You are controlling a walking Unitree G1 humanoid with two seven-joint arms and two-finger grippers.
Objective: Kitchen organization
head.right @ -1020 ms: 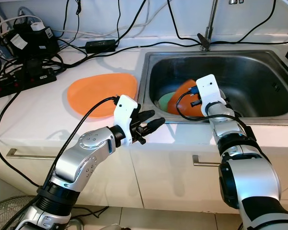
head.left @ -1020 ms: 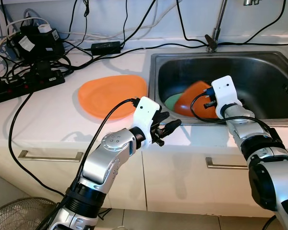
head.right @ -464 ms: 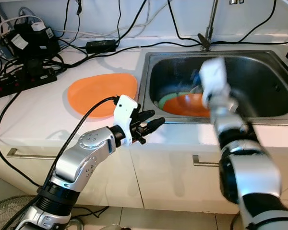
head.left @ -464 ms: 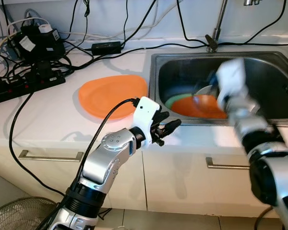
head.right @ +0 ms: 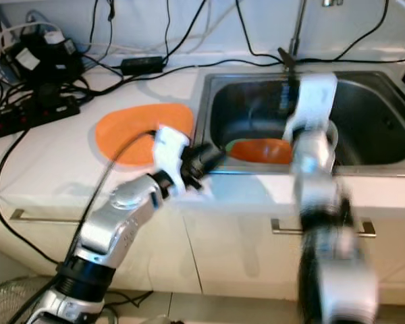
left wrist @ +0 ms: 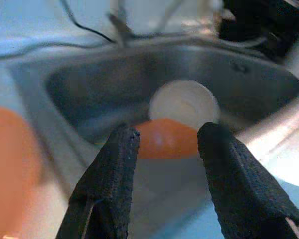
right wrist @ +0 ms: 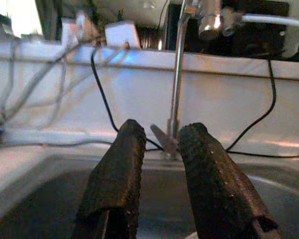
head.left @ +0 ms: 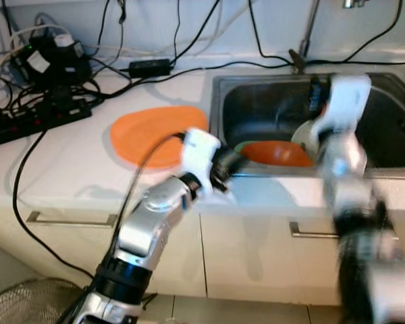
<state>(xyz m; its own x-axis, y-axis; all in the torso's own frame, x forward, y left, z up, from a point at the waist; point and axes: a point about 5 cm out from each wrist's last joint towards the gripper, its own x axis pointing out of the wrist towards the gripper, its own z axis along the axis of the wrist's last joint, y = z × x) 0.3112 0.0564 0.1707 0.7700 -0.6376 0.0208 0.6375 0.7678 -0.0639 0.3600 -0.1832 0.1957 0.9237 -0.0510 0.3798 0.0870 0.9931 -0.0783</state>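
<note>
The right gripper (right wrist: 159, 164) has released the orange bowl (head.left: 277, 152), now lying in the sink (head.left: 385, 128), and risen, fingers apart and empty; the left gripper (left wrist: 164, 164), fingers open, swings toward it

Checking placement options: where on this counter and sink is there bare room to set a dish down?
Bare counter lies in front of the orange plate, toward the front edge. The right half of the sink basin looks bare. Crowded: the back left corner with power strips and cables, and the sink's left front, where an orange dish lies.
</note>
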